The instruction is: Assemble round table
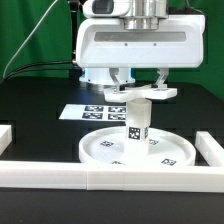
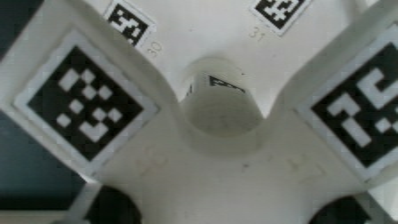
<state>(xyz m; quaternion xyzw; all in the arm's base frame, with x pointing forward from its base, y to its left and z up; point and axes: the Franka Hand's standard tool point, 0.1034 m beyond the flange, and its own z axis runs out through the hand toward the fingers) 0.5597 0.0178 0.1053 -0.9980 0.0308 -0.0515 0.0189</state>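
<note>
The large rimmed round disc (image 1: 100,152) lies flat on the black table. The short thick cylinder leg (image 1: 137,123) stands upright at its middle, tags on its side. The flat cross-shaped piece (image 1: 141,96) lies level on top of the leg. My gripper (image 1: 139,88) reaches down from above with a finger on each side of the piece, shut on it. In the wrist view the cross-shaped piece (image 2: 196,165) fills the picture, with tagged arms and a rounded hub in the middle. My gripper (image 2: 231,208) shows only as dark fingertips (image 2: 114,207) at its edges.
The marker board (image 1: 92,111) lies flat behind the disc, towards the exterior view's left. Long white border rails run along the front (image 1: 110,176), the left (image 1: 6,136) and the right (image 1: 209,146). A green curtain hangs behind.
</note>
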